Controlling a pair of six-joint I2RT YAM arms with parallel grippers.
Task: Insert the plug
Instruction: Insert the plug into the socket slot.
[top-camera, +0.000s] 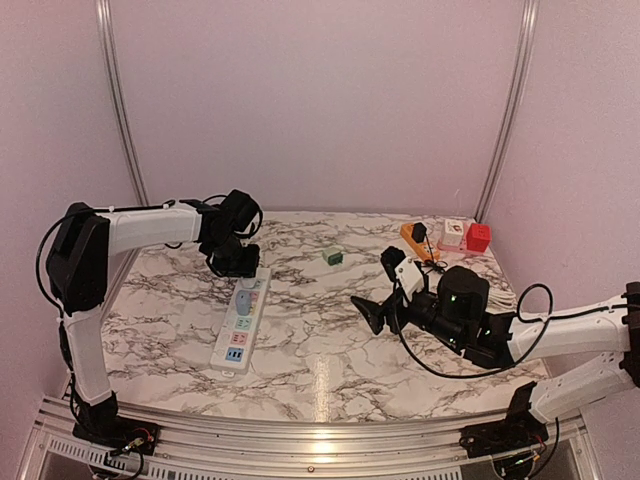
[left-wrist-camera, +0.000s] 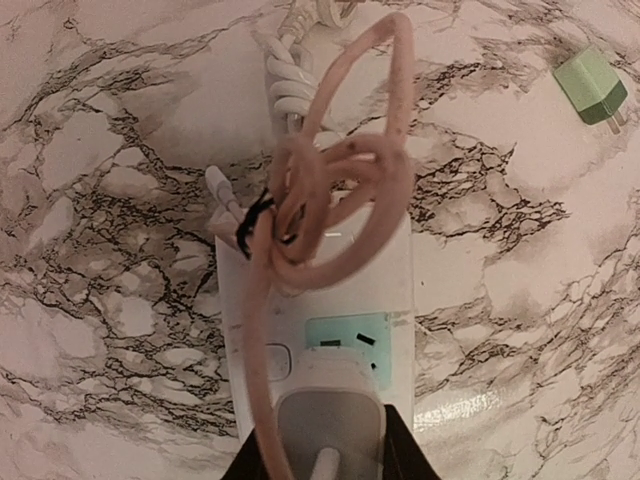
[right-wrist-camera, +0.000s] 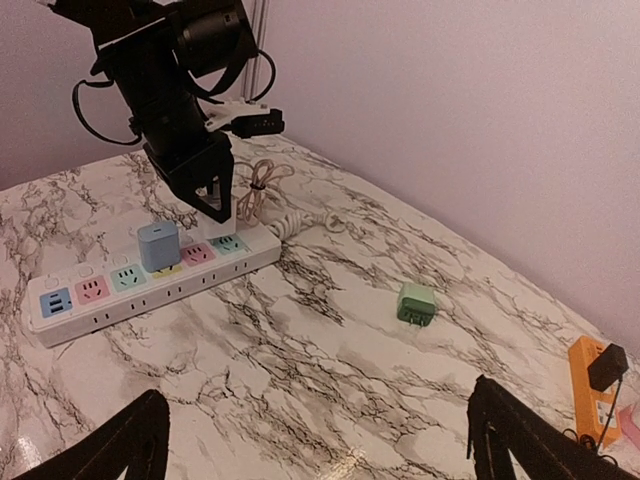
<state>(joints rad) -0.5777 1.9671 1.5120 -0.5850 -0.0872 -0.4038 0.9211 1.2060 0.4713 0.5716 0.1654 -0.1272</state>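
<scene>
Right at the front there is a shiny metal rail (top-camera: 320, 445), and both robot arms stand on it. Behind it is a table (top-camera: 330, 370) with a white top full of dark lines, like marble.

On the left side, the left gripper (top-camera: 238, 266) points down at the far end of a long white power strip (top-camera: 230, 365). Its two dark fingers are pinched tight on a white plug (left-wrist-camera: 330, 425). The plug sits right over the strip, just next to a light green socket (left-wrist-camera: 350, 345). I can't tell if its pins are in a hole or not. A pink cable (left-wrist-camera: 385, 170) comes off the plug. It is rolled up in loops and held by a little black tie (left-wrist-camera: 255, 215). Past the loops, a curly white cord (left-wrist-camera: 285, 85) leaves the end of the strip. Farther down the strip, a small blue-grey block (right-wrist-camera: 158, 245) is plugged in.

A bit to the right, a small green charger (top-camera: 333, 257) lies alone on the table, well apart from the strip.

Next comes the right gripper (top-camera: 380, 289). Its fingers are spread wide and there is nothing between them. It hangs over the table.

In the far right corner lies an orange block (top-camera: 412, 240) with a black plug (top-camera: 421, 232) on it. Beside that are a white box (top-camera: 455, 233) and a red box (top-camera: 478, 237), close together.
</scene>
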